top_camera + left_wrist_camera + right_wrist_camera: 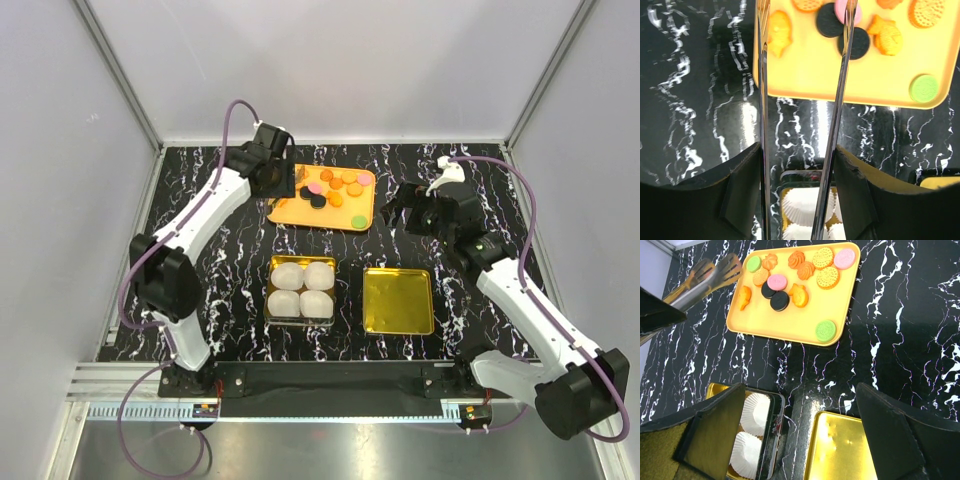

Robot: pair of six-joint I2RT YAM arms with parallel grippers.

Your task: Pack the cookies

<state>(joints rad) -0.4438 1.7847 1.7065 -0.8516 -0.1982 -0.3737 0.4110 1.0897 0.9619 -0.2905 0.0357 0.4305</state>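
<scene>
Writing: none legible | cookies (799, 270): on orange tray (790, 315), far side of marbled counter (900, 325) | left tool (805, 30): tongs with blades spread, tips over tray's near-left edge, empty | right tool (800, 405): spread, empty, above counter just right of orange tray, behind gold lid (840, 450).

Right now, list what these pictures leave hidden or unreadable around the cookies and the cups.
- Left wrist view: the upper cookies are cut off by the top edge; the tong-like fingers cross two of them.
- Left wrist view: the paper cups are mostly hidden by the gripper body.
- Right wrist view: two cups show; the rest sit behind the dark finger.
- Top view: cookie shapes are too small to read.
</scene>
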